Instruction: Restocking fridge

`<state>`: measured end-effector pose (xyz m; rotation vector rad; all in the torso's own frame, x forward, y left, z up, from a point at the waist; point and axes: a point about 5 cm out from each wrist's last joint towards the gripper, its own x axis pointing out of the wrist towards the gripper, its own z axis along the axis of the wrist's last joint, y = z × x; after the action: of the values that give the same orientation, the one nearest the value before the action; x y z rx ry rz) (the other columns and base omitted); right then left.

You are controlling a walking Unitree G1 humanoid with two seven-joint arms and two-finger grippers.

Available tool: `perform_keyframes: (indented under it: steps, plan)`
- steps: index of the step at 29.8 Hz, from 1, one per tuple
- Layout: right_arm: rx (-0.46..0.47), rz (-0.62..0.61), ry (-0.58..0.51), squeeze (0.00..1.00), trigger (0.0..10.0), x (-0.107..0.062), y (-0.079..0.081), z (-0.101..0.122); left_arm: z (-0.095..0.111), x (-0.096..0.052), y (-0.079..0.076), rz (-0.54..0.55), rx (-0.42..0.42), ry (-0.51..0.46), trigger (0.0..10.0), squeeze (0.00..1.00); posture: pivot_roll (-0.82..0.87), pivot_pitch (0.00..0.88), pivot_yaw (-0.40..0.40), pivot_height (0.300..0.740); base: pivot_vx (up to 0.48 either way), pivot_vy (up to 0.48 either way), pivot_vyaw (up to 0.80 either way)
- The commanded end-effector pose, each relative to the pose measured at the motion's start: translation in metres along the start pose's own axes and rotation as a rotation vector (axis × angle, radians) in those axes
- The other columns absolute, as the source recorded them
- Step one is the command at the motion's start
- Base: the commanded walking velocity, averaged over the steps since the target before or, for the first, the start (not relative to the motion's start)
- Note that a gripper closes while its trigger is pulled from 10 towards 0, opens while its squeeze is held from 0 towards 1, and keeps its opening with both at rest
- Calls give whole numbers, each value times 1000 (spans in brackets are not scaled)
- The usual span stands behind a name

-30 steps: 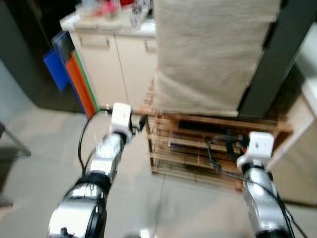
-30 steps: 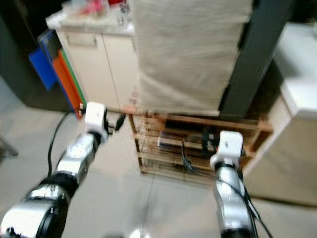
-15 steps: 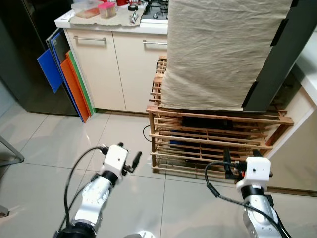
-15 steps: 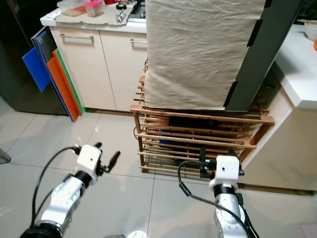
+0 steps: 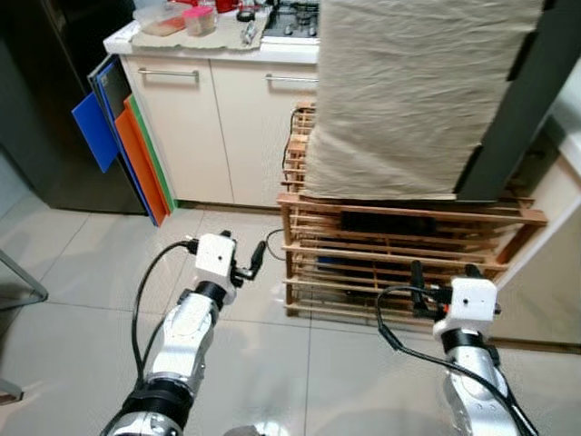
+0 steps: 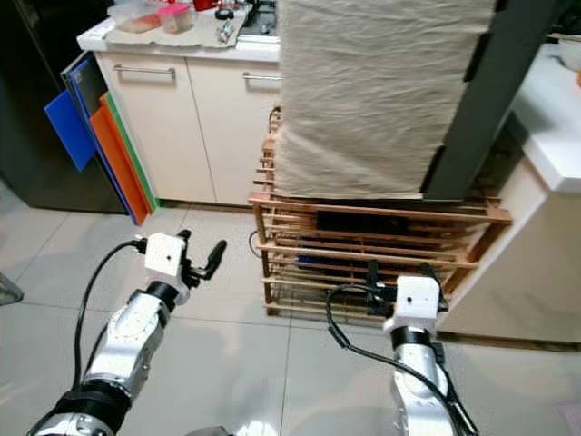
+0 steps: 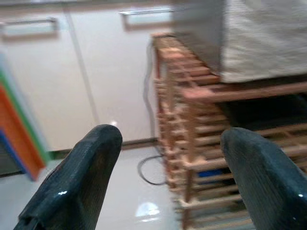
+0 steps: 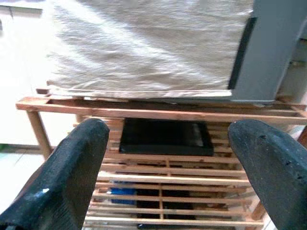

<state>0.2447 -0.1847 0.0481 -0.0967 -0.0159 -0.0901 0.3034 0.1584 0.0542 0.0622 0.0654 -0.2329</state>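
Wooden slatted rack (image 5: 399, 263), beige cloth (image 5: 413, 91) atop

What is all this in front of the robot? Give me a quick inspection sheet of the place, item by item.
Surface: pale tiled floor, glossy.
Job's things: nothing seen; a dark fridge-like front stands at far left.
Clutter: wooden slatted rack under a cloth-covered box; coloured boards lean on the cabinet; containers on the counter.
Grippers: left gripper open, empty; right gripper open, empty, facing the rack.
Cables: black cable on the right arm; another on the floor.
Surroundings: home kitchen.
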Motion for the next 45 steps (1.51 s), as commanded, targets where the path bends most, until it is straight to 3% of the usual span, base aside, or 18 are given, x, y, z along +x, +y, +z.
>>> perform_keyframes:
  steps: [1,11,14,18,24,35,41,45]
  plan:
    - [-16,-17,8,0,10000,0,-7,-2,3,4,-4,-6,-14,-3,10000,0,38,0,43,740,0,480,0]
    - [-30,-17,30,0,10000,1,-5,-5,13,17,0,4,3,3,10000,0,34,0,44,740,24,460,-419]
    - [-51,-1,21,0,10000,-2,-4,-5,13,21,-2,14,55,30,10000,0,32,0,44,740,175,267,-683]
    - [-93,57,7,0,10000,-7,1,-6,17,23,-8,-21,33,1,10000,0,28,0,43,740,0,0,0]
    - [-98,52,18,0,10000,-13,-3,-10,18,26,-12,-9,9,-5,10000,0,18,0,40,740,400,0,0]
    - [-94,17,8,0,10000,-3,-8,-6,23,30,-13,-2,-9,-18,10000,0,21,0,45,740,464,0,0]
    - [-88,9,25,0,10000,1,-9,-7,23,29,-13,-15,-59,-32,10000,0,23,0,46,740,183,387,-407]
    - [-90,11,29,0,10000,2,-11,-8,23,29,-13,-15,-48,-31,10000,0,29,0,41,740,0,480,-653]
